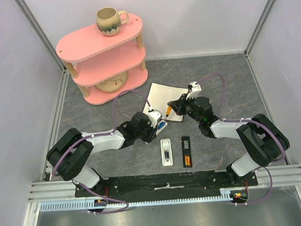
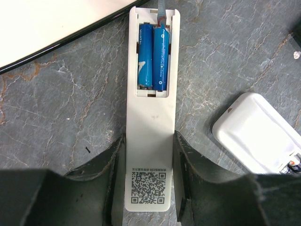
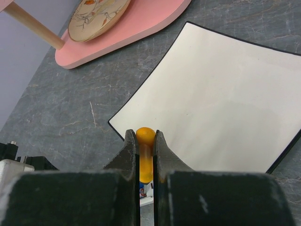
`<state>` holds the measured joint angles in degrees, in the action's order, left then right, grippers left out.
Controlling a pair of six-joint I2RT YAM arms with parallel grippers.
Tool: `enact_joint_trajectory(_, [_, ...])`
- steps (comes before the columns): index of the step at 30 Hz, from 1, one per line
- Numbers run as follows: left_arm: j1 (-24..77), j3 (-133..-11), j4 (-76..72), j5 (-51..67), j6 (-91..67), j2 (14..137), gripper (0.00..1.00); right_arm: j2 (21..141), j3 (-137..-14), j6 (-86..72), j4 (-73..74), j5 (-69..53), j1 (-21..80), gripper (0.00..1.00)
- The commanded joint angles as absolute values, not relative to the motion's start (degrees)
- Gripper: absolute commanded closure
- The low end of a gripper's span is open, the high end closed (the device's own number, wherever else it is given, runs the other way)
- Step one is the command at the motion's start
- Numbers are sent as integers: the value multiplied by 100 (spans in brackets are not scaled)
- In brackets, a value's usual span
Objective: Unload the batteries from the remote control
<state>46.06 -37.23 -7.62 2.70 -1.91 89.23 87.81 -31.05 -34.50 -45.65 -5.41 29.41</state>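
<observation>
My left gripper (image 1: 152, 124) (image 2: 149, 141) is shut on the lower end of a white remote (image 2: 150, 122) lying back-up on the table. Its open compartment holds two blue batteries (image 2: 153, 59) side by side; they also show in the top view (image 1: 162, 125). My right gripper (image 1: 174, 109) (image 3: 145, 136) is shut on the orange handle of a screwdriver (image 3: 146, 155) (image 1: 168, 111). The screwdriver's metal tip (image 2: 161, 14) touches the far end of the right-hand battery. A black remote (image 1: 186, 144) near the front holds orange batteries (image 1: 187, 160).
A second white remote (image 1: 166, 152) (image 2: 256, 132) lies beside the black one. A white square sheet with a dark edge (image 1: 162, 94) (image 3: 221, 94) lies behind the grippers. A pink three-tier shelf (image 1: 102, 54) with a mug (image 1: 109, 20) stands at the back left.
</observation>
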Motion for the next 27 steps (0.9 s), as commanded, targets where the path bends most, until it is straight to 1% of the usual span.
enact_joint_trajectory(1, [4588,-3788,-765,404,-132,9211,98,8675,-2979,-3621,-4782,-861,3006,100])
enact_joint_trajectory(15, [4588,-3832,-738,378,-123,9246,98,8174,-2821,-3981,-4940,-1169,3524,100])
enact_joint_trajectory(22, [4588,-3815,-747,369,-123,9229,98,8121,-2637,-3982,-4808,-1037,4069,100])
enact_joint_trajectory(27, [4588,-3806,-747,378,-132,9211,98,7955,-2417,-3824,-4633,-765,4096,100])
